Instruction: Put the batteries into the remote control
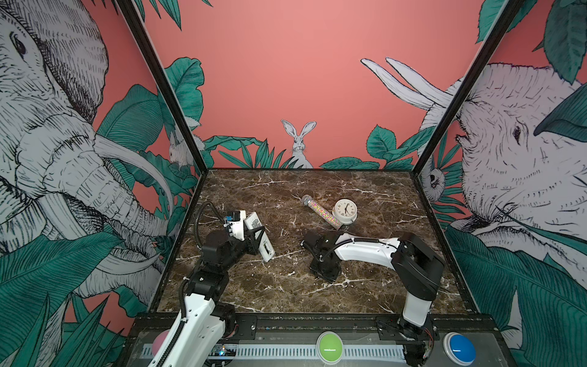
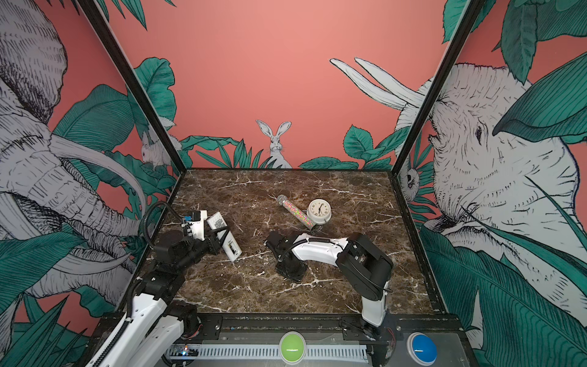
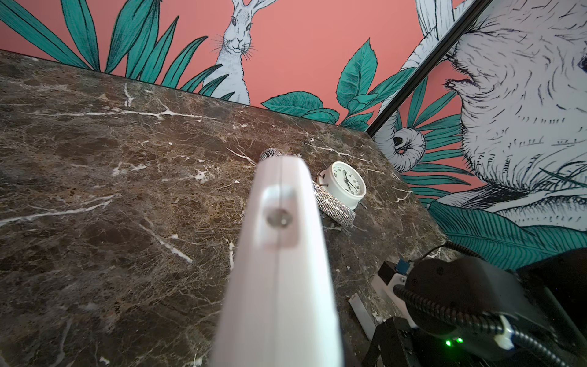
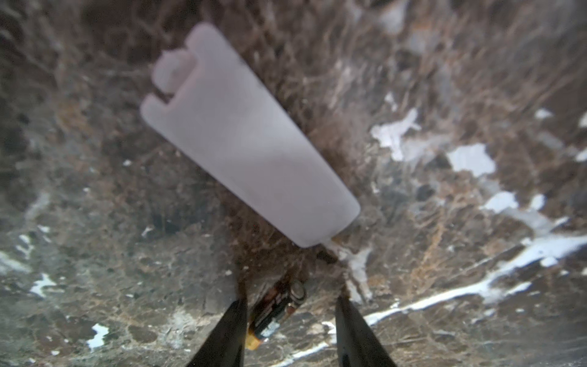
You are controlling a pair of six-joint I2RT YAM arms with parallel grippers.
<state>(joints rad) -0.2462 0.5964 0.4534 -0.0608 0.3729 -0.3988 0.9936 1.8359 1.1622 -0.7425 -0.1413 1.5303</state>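
Note:
My left gripper (image 1: 256,239) is shut on the remote control (image 1: 259,235), a slim white bar held tilted above the table with its open compartment (image 1: 267,250) facing up. In the left wrist view the remote control (image 3: 279,270) fills the middle and hides the fingers. My right gripper (image 4: 290,302) points down at the table, open. Two dark batteries (image 4: 276,309) with gold-coloured ends lie side by side between its fingers (image 4: 228,333), against one finger and apart from the other. In both top views the right gripper (image 1: 325,275) hides the batteries.
A white battery cover (image 4: 251,149) lies flat on the marble table (image 1: 286,295) just beyond the batteries. Farther back, a multicoloured sprinkle tube (image 1: 322,211) leans against a round white clock (image 1: 345,209). Walls enclose the table on three sides.

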